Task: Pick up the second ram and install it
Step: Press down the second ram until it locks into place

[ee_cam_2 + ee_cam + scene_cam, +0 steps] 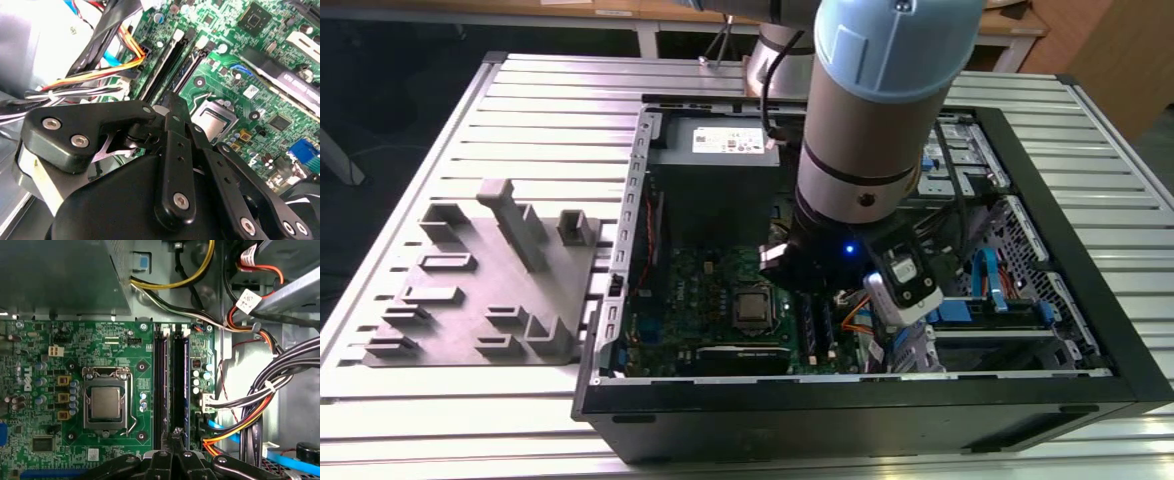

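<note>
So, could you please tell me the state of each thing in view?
Computer case: lying flat, side open.
Processor: seated in its socket, uncovered.
Gripper: shut, low over the end of the memory slots.

Open black computer case (pixel 1067 390) lies flat on ribbed aluminium counter (pixel 547 100). Grey plastic fixture block with upright posts (pixel 487 290) at case's 9 o'clock, just beside it. Green motherboard (pixel 125 340) inside; silver square processor (pixel 106 403) in metal socket frame. Orange-yellow-black cable bundle (pixel 250 420) at processor's 3 o'clock.
</note>
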Controlling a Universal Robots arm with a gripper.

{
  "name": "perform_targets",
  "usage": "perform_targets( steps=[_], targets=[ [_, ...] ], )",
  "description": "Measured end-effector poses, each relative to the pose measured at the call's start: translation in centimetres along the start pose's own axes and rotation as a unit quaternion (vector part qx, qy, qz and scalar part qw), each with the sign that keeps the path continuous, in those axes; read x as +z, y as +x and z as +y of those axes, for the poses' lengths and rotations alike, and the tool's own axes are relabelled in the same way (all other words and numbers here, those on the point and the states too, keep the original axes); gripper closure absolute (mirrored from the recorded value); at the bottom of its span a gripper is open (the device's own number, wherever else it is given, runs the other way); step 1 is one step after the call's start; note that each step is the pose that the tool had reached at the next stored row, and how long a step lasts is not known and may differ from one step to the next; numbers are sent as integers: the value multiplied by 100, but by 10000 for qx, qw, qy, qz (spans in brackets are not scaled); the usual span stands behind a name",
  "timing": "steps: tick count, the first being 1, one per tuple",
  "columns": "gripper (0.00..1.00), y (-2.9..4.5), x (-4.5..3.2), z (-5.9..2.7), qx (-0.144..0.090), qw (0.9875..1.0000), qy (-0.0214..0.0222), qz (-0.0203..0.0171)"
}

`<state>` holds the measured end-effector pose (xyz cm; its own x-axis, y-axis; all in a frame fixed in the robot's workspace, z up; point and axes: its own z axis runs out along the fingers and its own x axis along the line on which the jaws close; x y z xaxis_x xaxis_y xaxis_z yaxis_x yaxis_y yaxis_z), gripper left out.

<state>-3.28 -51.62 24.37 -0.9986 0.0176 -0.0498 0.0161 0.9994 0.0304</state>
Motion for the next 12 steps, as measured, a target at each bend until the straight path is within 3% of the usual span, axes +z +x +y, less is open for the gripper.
perform_targets(
  steps=[5,12],
  targets=[
    [93,-1,23,-49,1,10000,-1,1],
    [93,0,62,-54,0,10000,1,2]
  ],
)
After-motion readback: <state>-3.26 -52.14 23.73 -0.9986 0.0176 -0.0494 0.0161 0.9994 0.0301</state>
